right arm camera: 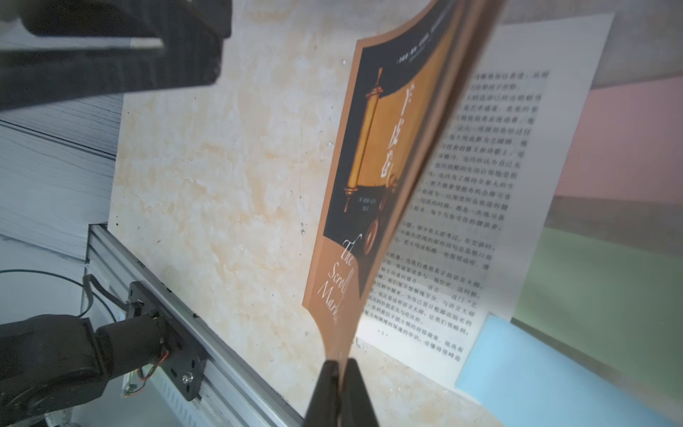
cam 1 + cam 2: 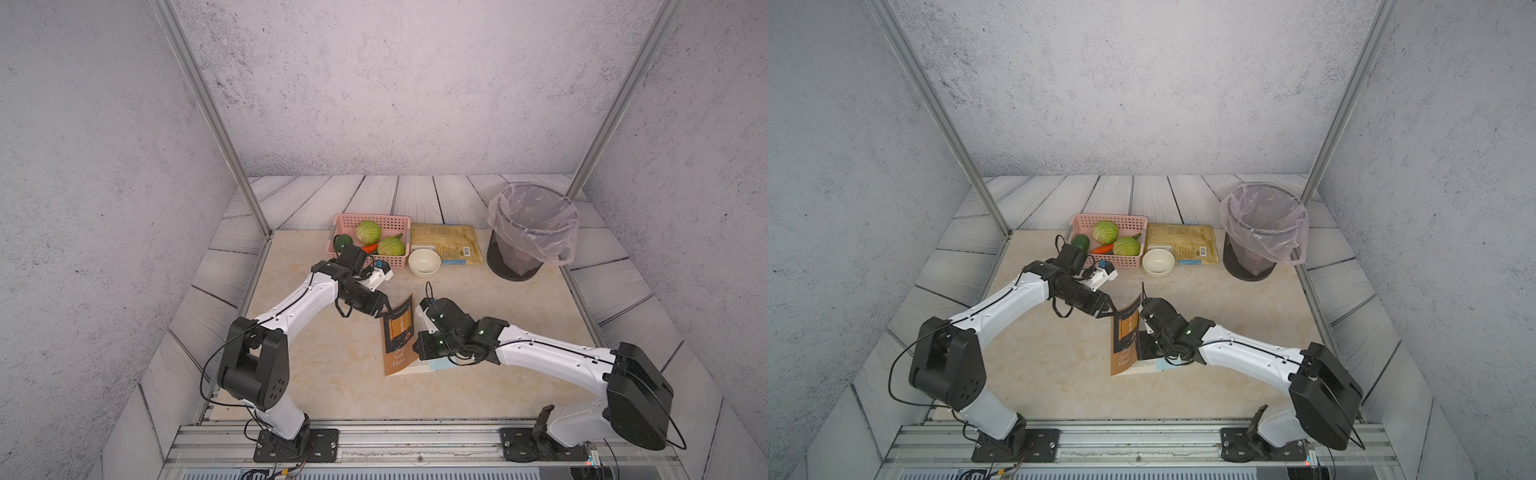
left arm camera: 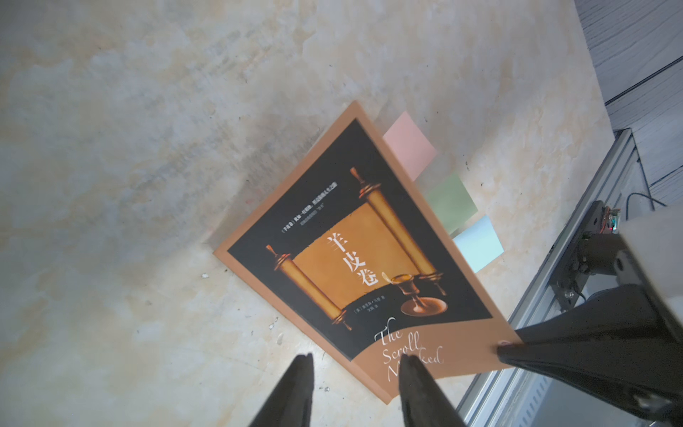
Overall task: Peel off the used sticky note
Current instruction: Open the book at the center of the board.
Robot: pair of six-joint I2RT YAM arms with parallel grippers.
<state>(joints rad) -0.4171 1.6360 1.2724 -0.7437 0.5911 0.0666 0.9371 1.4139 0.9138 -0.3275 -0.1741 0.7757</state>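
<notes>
A brown book [image 2: 399, 332] [image 3: 351, 251] lies mid-table with its front cover [image 1: 369, 166] lifted off a printed page. Three sticky notes stick out from the page edge: pink [image 3: 410, 146], green [image 3: 452, 203] and blue [image 3: 478, 242] [image 2: 440, 364]. Which one is the used sticky note I cannot tell. My right gripper [image 1: 342, 364] [image 2: 417, 345] is shut on the cover's near free corner. My left gripper [image 3: 357, 358] [image 2: 386, 309] stands open at the book's far end, one finger over the cover and one over the table, holding nothing.
At the back stand a pink basket [image 2: 374, 222] of vegetables, a white bowl [image 2: 424, 262], a yellow packet [image 2: 446, 243] and a bag-lined bin [image 2: 532, 232]. A metal rail [image 2: 374, 440] runs along the front edge.
</notes>
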